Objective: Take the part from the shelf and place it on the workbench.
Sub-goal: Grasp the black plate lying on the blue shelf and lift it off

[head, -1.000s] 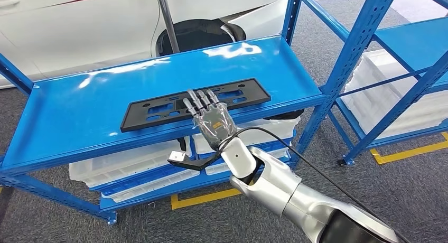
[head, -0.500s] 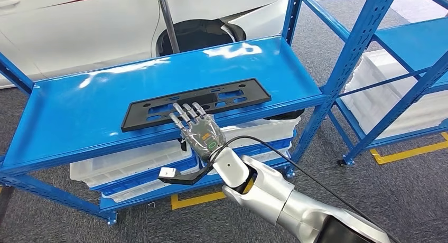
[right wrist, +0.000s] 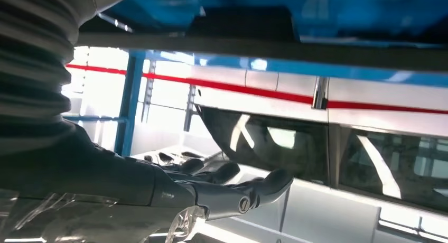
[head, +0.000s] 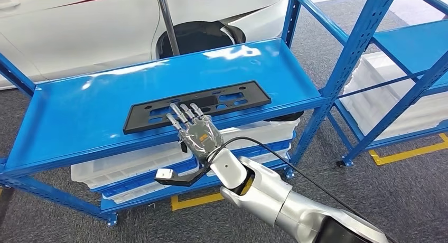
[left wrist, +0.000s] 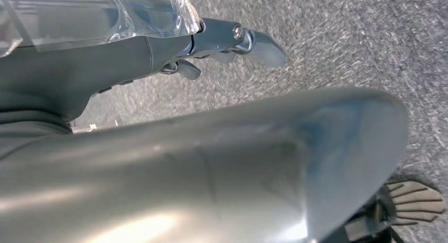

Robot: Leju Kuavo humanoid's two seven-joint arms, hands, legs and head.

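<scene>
The right hand (head: 198, 133), fingers spread and holding nothing, has pulled back toward the shelf's (head: 68, 108) front edge so only its fingertips overlap the black plate (head: 198, 104), which lies flat on the shelf, apparently not yet grasped.

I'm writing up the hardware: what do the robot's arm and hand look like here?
The right arm is smooth silver metal with a black cable looping alongside. The right hand is grey, wrapped in clear plastic, with darker jointed fingers.

Silver right arm (head: 274, 195) w/ black cable (head: 296, 158), dark fingers (head: 182, 113).
</scene>
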